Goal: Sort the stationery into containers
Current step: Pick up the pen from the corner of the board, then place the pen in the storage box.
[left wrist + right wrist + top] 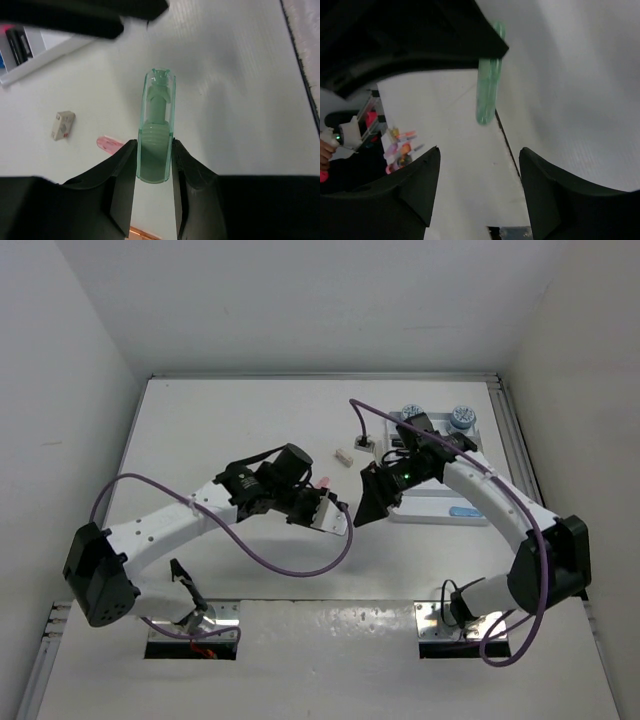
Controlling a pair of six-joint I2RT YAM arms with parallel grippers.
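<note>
The green stub (156,130) is off the tray, pinched at its lower half between the two fingers of the left gripper (155,146), which are pressed against its sides. Its capped end points away from the wrist, out over the white table (250,420). That end does not touch the surface. In the right wrist view the same stub (489,90) juts from under the dark body of the left gripper. On the table just beside the grip lies a pink stub (109,144), and a little farther off is the tiny beige block (63,125); both are apart from the fingers. The right gripper (368,498) hangs close to the right of the left one, its jaws spread wide with nothing between them. Right behind it sits the white tray (432,508), to the right of centre. A blue stub (465,511) lies in its nearest row and a black marker (19,46) in another. The two round blue-white pots (411,412) stand at its far end.
</note>
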